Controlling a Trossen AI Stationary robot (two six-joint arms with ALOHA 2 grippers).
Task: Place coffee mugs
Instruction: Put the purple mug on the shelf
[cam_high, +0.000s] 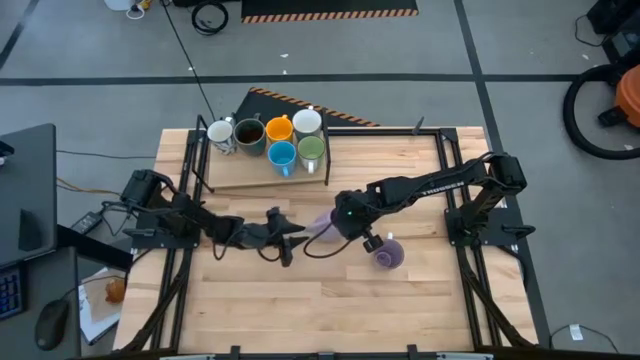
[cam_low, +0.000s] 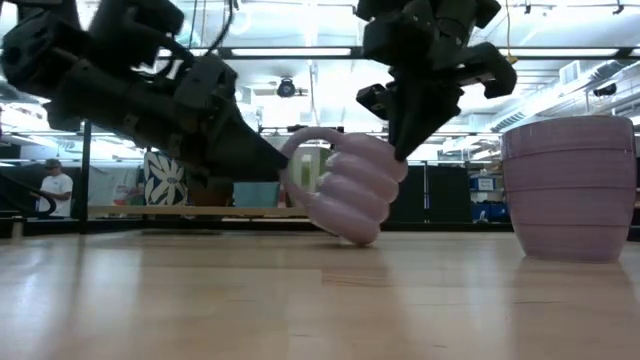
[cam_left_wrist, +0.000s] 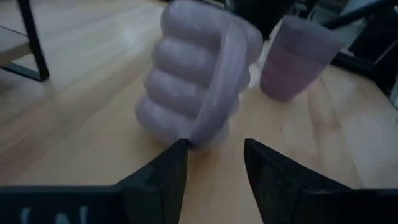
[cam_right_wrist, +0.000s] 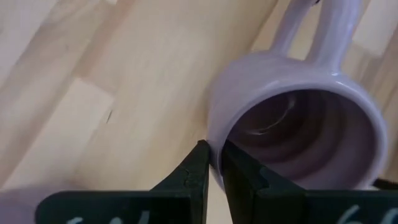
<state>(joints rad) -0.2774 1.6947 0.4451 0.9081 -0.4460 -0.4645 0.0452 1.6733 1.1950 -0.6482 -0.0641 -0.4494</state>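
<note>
A ribbed lavender coffee mug (cam_high: 322, 226) lies tilted at the table's middle, its handle (cam_left_wrist: 219, 87) toward my left gripper. My right gripper (cam_right_wrist: 214, 155) comes down from above and is shut on the mug's rim. My left gripper (cam_left_wrist: 214, 146) reaches in low from the table's left and is open, its fingertips on either side of the handle's lower end. A second lavender mug (cam_high: 389, 254) stands on its end on the table just to the right. Whether the tilted mug's lower side (cam_low: 358, 238) rests on the table I cannot tell. My right gripper pinches the mug's rim (cam_right_wrist: 213, 140), one finger inside the mug and one outside, on the side away from the handle. The fingers slant down from above. The mug is tilted, its mouth up toward the gripper. My left gripper's one fingertip (cam_left_wrist: 179, 149) stands right at the handle's lower end (cam_left_wrist: 198, 138); whether it touches I cannot tell.
At the table's back left a wooden board (cam_high: 250, 178) carries several mugs: white (cam_high: 221, 133), dark brown (cam_high: 249, 132), orange (cam_high: 279, 128), white (cam_high: 306, 122), blue (cam_high: 282, 155) and green (cam_high: 311, 148). Dark frame rails (cam_high: 443, 150) edge the table.
</note>
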